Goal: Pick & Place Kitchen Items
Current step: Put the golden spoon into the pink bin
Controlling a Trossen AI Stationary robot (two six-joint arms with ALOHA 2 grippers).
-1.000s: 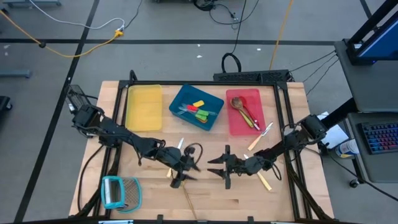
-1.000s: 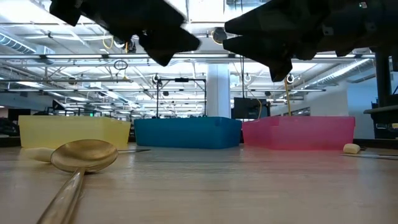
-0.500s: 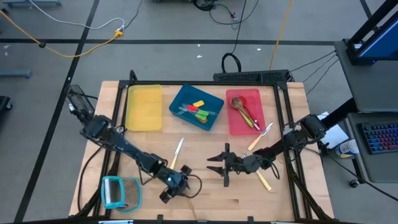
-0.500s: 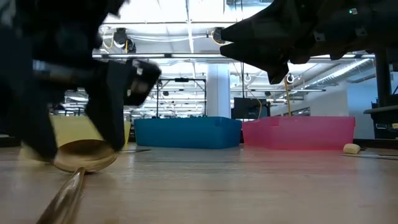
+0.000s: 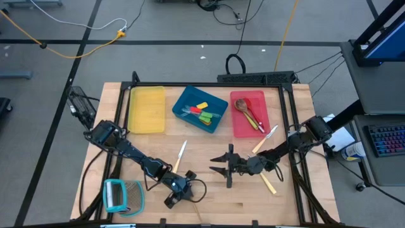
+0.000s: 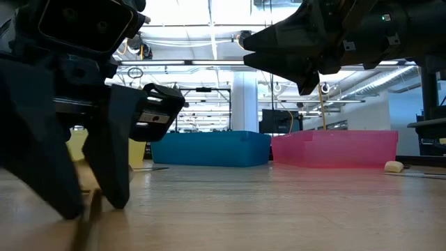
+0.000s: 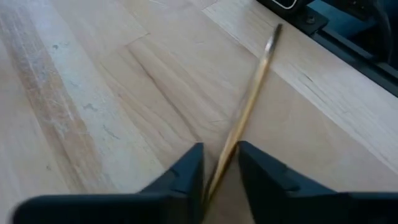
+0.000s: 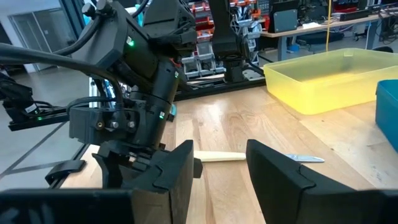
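- Step in hand: pick phase on the brass spoon; left pincer down at the counter, straddling the spoon's handle.
- Left wrist view: handle runs between the two fingers, a sliver of gap on either side; part-way apart, not visibly clamped.
- Low view: same fingers planted on the wood close to the camera, spoon bowl hidden behind them.
- Right pincer hangs above the counter, well off to the side of the left one, fingers apart, nothing between them.
- Cream-handled knife lies flat just beyond the left pincer, toward the trays.
- More loose items lie near the right arm, one cream-handled; sorted ones sit in the blue tray and the red tray; yellow tray looks bare.
- Next, as a judgement: squeeze fully on the handle, lift straight up, check the slim handle doesn't pivot or slip, then carry toward a tray.
- Risk: thin, slick handle flat on wood; fingertips may scrape and miss.
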